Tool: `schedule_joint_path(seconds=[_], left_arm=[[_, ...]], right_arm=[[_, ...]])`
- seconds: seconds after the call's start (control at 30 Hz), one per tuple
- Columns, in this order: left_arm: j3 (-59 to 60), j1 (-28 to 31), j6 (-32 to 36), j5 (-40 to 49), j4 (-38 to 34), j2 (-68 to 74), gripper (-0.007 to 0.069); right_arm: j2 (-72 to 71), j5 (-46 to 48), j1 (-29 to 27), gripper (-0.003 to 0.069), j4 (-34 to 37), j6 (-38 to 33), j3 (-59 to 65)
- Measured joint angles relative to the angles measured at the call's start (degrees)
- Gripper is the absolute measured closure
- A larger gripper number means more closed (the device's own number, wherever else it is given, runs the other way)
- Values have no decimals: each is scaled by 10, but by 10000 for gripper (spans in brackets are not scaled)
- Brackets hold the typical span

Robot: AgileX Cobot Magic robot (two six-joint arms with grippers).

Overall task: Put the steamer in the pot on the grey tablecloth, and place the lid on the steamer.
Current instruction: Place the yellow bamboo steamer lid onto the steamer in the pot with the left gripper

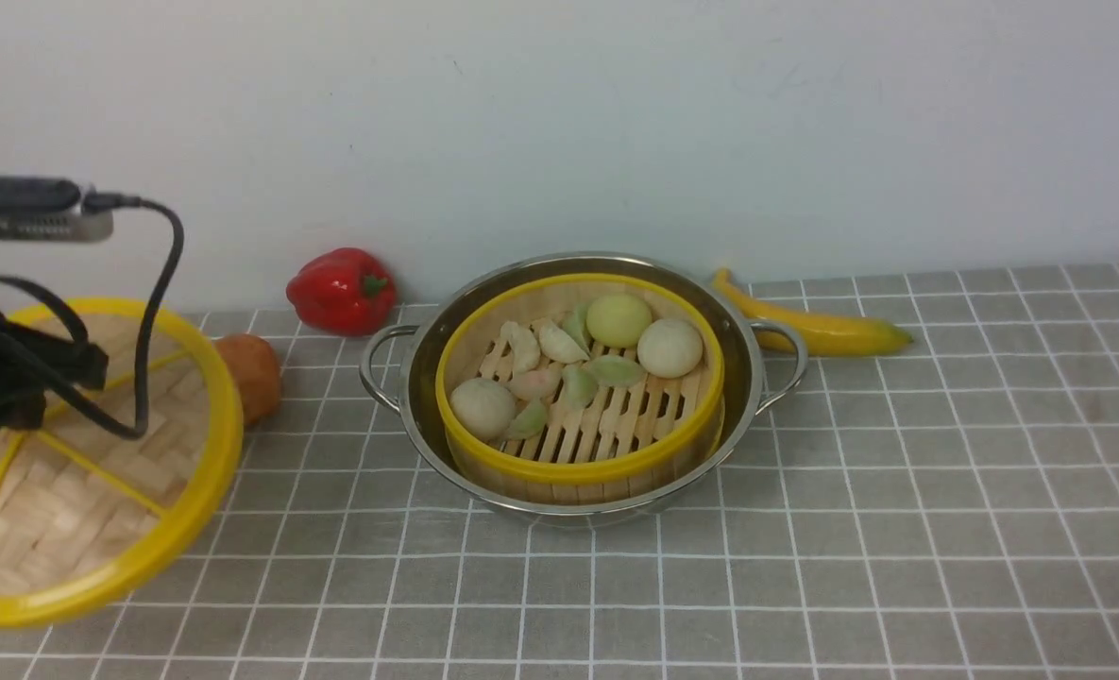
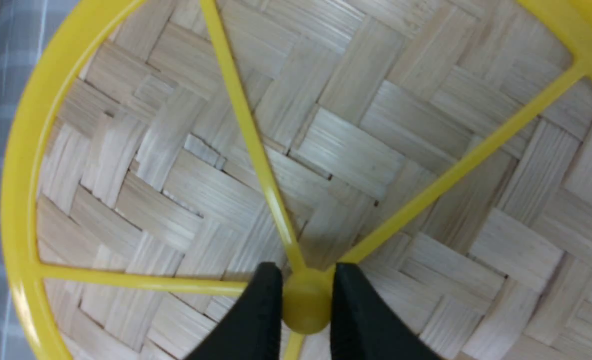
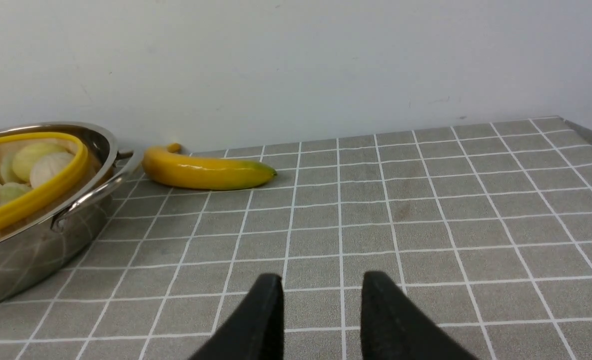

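Observation:
The steamer [image 1: 606,416], with buns and dumplings on its slatted floor, sits inside the steel pot [image 1: 746,332] on the grey tablecloth [image 1: 899,529]. My left gripper [image 2: 305,274] is shut on the yellow centre knob of the lid [image 2: 325,150]. It holds the lid [image 1: 96,491] tilted above the cloth, far left of the pot. My right gripper [image 3: 320,282] is open and empty, raised over bare cloth to the right of the pot [image 3: 36,240]. The steamer's rim [image 3: 41,192] also shows in the right wrist view. The right gripper is outside the front view.
A red pepper [image 1: 342,291] lies by the wall, left of the pot. A brown rounded object [image 1: 252,373] sits just behind the lid's edge. A banana [image 1: 819,326] lies behind the pot's right handle, and it also shows in the right wrist view [image 3: 206,172]. A white wall stands close behind.

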Motion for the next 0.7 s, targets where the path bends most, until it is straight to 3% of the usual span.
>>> schedule_joint_path(seconds=[0.3,0.5,0.7], left_arm=[[-89,-7,268,23,-191,36,509],[-99,-59,351,16,-209,74,509],[-133,-125,377,-13,-209,111,509]], right_arm=[[0,0,0,419,0,0,0],[0,0,0,419,0,0,0],[0,0,0,419,0,0,0]])
